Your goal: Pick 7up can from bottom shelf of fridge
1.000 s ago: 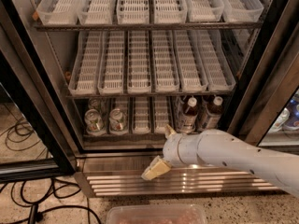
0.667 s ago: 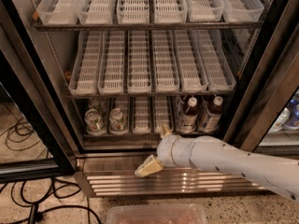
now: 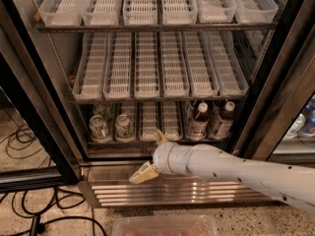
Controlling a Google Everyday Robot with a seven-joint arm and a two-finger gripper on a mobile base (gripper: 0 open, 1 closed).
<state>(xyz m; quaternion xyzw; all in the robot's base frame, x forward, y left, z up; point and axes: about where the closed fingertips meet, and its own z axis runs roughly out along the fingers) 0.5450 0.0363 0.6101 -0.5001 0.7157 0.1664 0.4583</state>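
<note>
Camera view, single frame:

- Gripper on the white tubular arm sits in front of the fridge, a tall display cooler with a black door frame. It is level with the sill, outside the shelves.
- Cream fingers are spread wide apart with nothing between them. One points down-left, the other points up toward the shelf edge.
- 7up can: small silver-lidded aluminium can with a pale green-and-silver body and a red mark. It stands upright on the bottom shelf, the dim tier of white slotted lanes behind a steel front rail. It is up and left of the fingers, near them, not touching.
- Second look-alike can stands just beside it, further left of the fingers. I cannot tell the two labels apart.
- Two brown-liquid bottles with white caps stand on the same tier, up and right of the fingers.
- Steel ribbed base grille is directly below and behind the fingers.
- Clear plastic tub with pinkish contents sits on the floor below the fingers.
- Black cables lie on the speckled floor, far down-left of the fingers.
</note>
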